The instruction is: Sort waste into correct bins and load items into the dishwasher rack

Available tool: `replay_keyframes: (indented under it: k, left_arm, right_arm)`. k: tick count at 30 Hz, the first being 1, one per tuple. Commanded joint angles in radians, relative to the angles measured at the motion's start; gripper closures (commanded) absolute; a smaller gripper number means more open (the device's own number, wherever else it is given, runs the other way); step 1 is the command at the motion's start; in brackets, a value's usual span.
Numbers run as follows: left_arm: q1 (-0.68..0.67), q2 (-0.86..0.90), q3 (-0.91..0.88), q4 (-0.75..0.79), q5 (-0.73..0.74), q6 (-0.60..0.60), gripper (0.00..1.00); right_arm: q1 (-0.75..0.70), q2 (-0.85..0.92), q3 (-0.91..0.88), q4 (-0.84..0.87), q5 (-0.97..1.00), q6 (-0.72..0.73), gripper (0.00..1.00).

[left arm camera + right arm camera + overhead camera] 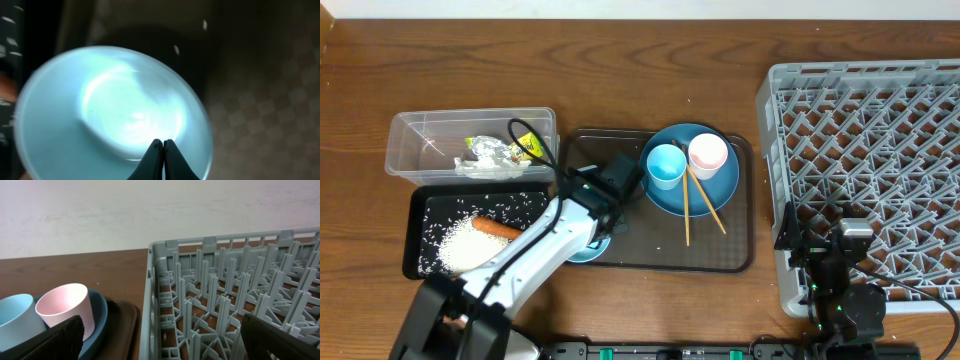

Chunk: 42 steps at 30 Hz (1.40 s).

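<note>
My left gripper [163,143] is shut, fingertips together over the inside of the light-blue bowl [60,125], with nothing visible between them. Overhead, the bowl [582,254] peeks out under that arm on the brown tray's front left. The dark-blue plate [715,190] carries the light-blue cup [666,165], the pink cup [708,153] and the chopsticks [700,205]. The wrapper [510,150] and tissue [480,167] lie in the clear tub [420,140]. The carrot [498,228] and rice [460,245] lie in the black tray [420,215]. My right gripper [165,340] is open over the near-left wall of the grey rack [150,280].
The brown serving tray [650,255] sits between the bins and the rack [860,110]. The rack fills the right side of the table. A few stray rice grains [176,49] lie on the tray beyond the bowl.
</note>
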Motion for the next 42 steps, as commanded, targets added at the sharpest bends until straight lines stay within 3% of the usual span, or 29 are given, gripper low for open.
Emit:
replay_keyframes:
  k: [1,14,22,30,34,37,42]
  left_arm:
    - [0.003,0.022,-0.007,0.015,0.081,-0.004,0.94]
    - [0.003,0.023,-0.007,0.052,0.156,0.027,0.94]
    - [0.003,0.023,-0.007,0.155,0.382,0.294,0.94]
    - [0.003,0.003,-0.001,0.161,0.381,0.368,0.94]
    - [0.003,-0.058,-0.001,0.161,0.373,0.422,0.94]
    - [0.003,-0.107,-0.001,0.130,0.283,0.433,0.94]
    - [0.003,-0.168,-0.001,0.031,0.049,0.270,0.94]
  right_arm:
    - [0.001,-0.002,-0.002,-0.004,-0.001,-0.003,0.01]
    - [0.001,-0.002,-0.002,-0.004,-0.001,-0.003,0.01]
    - [0.001,-0.002,-0.002,-0.004,-0.001,-0.003,0.01]
    - [0.001,-0.002,-0.002,-0.004,-0.001,-0.003,0.01]
    - [0.001,-0.002,-0.002,-0.004,-0.001,-0.003,0.01]
    - [0.001,-0.002,-0.002,-0.004,-0.001,-0.003,0.01]
    - [0.001,-0.002,-0.002,-0.004,-0.001,-0.003,0.01]
